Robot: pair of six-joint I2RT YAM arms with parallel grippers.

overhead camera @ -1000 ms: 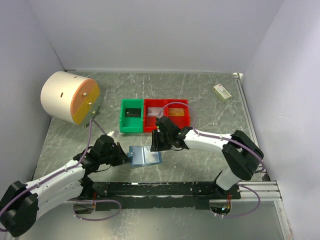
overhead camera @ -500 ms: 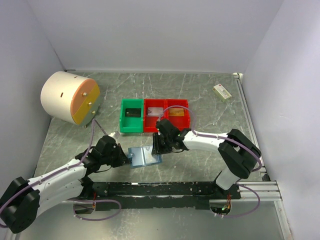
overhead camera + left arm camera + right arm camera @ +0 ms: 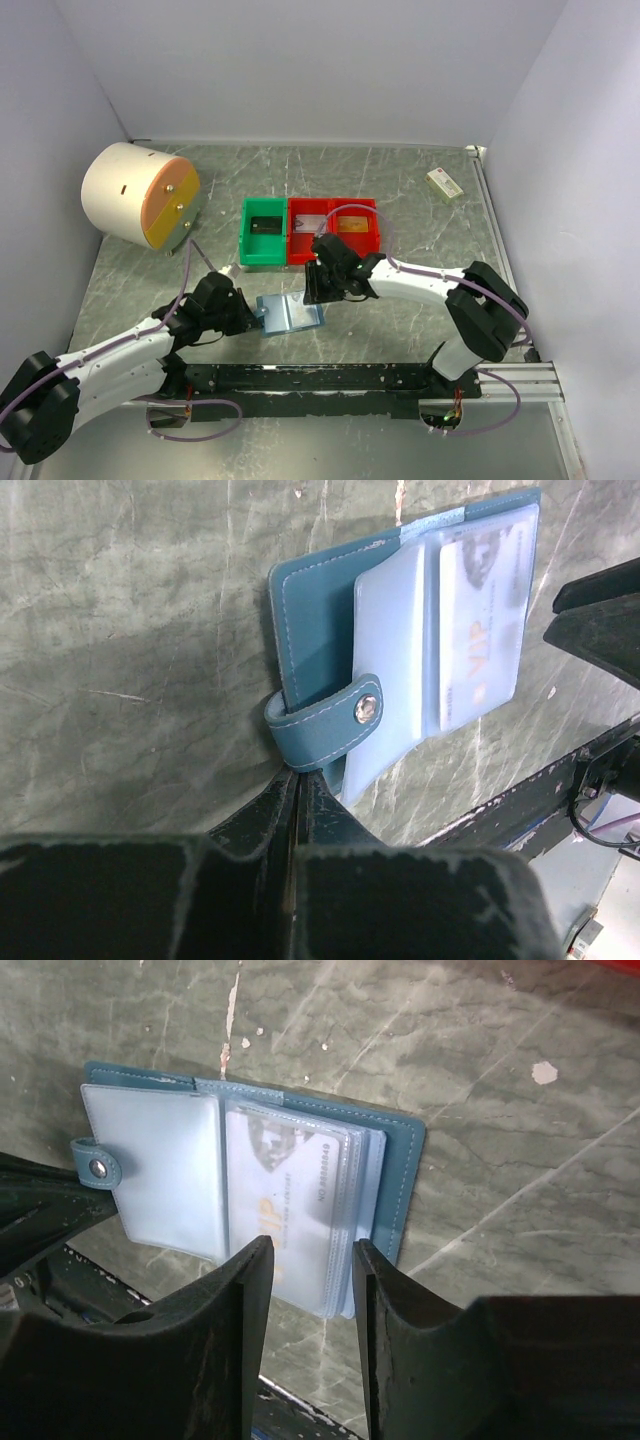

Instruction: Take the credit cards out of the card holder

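Observation:
The blue card holder (image 3: 290,314) lies open on the table between both arms. Its clear sleeves are fanned out, and a pale credit card (image 3: 290,1210) marked VIP shows inside one sleeve (image 3: 480,610). My left gripper (image 3: 297,776) is shut on the card holder at its snap strap (image 3: 325,725), at the holder's left edge (image 3: 252,312). My right gripper (image 3: 311,1248) is open and hovers just over the back part of the sleeves. Its two fingers straddle the sleeve stack without touching it (image 3: 318,291).
A green bin (image 3: 246,240) and a red double bin (image 3: 376,236) stand just behind the holder, with flat items inside. A cream cylinder with an orange face (image 3: 135,195) lies at the back left. A small cream box (image 3: 443,184) is at the back right. A black rail (image 3: 320,378) runs along the near edge.
The right gripper's jaws have opened slightly wider over the sleeves. The left arm has crept a little to the right. The holder has stayed in place.

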